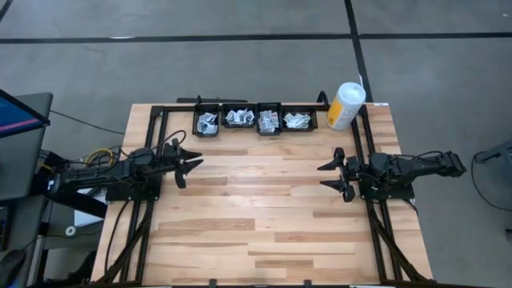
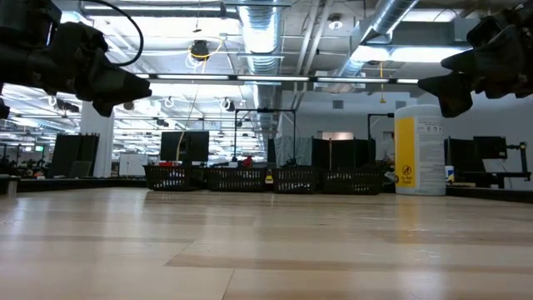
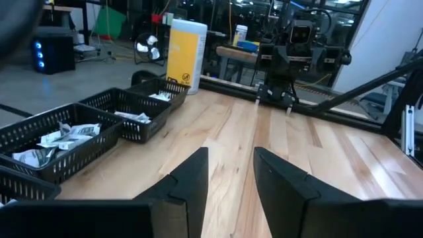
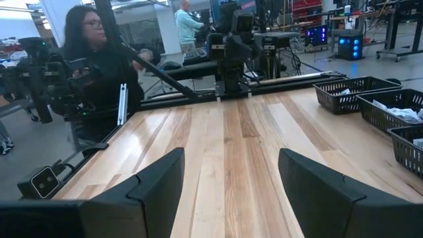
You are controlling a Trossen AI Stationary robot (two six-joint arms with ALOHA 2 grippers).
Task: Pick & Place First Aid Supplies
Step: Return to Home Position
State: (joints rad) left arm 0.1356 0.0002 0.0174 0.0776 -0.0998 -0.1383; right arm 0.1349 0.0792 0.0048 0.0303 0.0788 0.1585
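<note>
Both grippers are held clear above the table (image 1: 264, 224), well apart and pointed at each other across the bare wood. The left gripper (image 1: 190, 167) is seen at the table's left side, near the leftmost bin; its claw is spread and nothing is held in it. The right gripper (image 1: 322, 176) is seen at the right side, nearer the front than the canister (image 1: 346, 106); its claw is spread wider and is likewise empty. In the low view both are shown hanging high over the tabletop, one at each upper corner.

The packets (image 1: 207, 122) are gathered in four black mesh bins (image 1: 194, 128) set touching in a row along the far edge. A small loose heap of white and grey-blue packets is held in each bin, crumpled and overlapping, so single packets cannot be told apart. The white-and-yellow canister is stood upright just beside the rightmost bin, at the far right corner.

In the right wrist view a person (image 4: 99, 63) in dark clothing is seen close beyond the table's left side, and a second person farther back in the room
</note>
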